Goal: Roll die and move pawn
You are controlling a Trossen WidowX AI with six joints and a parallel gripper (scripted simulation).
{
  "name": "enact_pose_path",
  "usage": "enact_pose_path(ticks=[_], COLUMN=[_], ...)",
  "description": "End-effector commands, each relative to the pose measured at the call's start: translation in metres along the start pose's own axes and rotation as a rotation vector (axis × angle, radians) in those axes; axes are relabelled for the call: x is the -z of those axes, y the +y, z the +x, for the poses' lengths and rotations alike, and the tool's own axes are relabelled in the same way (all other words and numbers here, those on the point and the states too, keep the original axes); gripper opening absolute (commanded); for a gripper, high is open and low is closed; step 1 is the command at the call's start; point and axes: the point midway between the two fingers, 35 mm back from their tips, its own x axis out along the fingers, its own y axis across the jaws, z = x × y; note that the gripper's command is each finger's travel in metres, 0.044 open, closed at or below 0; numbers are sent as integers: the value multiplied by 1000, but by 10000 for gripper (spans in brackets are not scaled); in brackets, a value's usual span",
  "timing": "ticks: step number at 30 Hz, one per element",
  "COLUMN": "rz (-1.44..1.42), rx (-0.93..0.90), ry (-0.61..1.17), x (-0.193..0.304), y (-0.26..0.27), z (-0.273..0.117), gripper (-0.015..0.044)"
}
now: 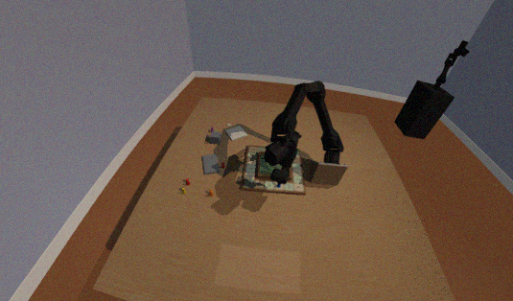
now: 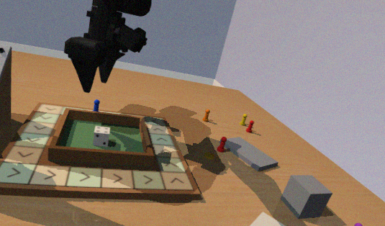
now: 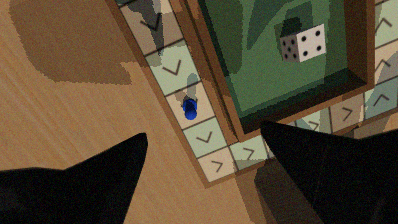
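Note:
The white die (image 2: pixel 101 136) (image 3: pixel 303 44) rests in the green-floored dice tray (image 2: pixel 106 159) (image 3: pixel 360 65) with four pips on top. The tray stands inside the board's ring of arrowed squares (image 2: pixel 85 177) (image 3: pixel 172 67). The blue pawn (image 1: pixel 279 185) (image 2: pixel 96 105) (image 3: pixel 190 108) stands upright on a tan square of the far row, two squares before the corner square in the wrist view. My gripper (image 2: pixel 95 86) (image 3: pixel 205 132) is wide open and empty, above the pawn and not touching it. In the top view the arm hides much of the board and the die.
Red pawns (image 2: pixel 222 145) (image 2: pixel 250 127), an orange pawn (image 2: pixel 206 116) (image 1: pixel 211 193) and a yellow pawn (image 2: pixel 244 119) (image 1: pixel 183 191) stand beyond the board's side. A grey slab (image 2: pixel 250 152) (image 1: pixel 210 164) and grey block (image 2: pixel 304 194) lie there too. A panel (image 1: pixel 331 173) stands at the other side.

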Motion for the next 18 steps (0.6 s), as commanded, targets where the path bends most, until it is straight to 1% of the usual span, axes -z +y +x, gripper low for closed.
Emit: enact_pose_path(ticks=[1, 6, 10, 11, 12, 18], rz=[-68, -201, -288, -293, -241, -241], rx=[-9, -6, -3, -2, -7, -7], ry=[-3, -1, 0, 0, -7, -7], x=[7, 26, 41, 42, 32, 32], y=[-29, -87, -125, -127, -106, -106], z=[-27, -60, -73, -74, -69, -69], gripper=[440, 440, 440, 440, 440, 440])
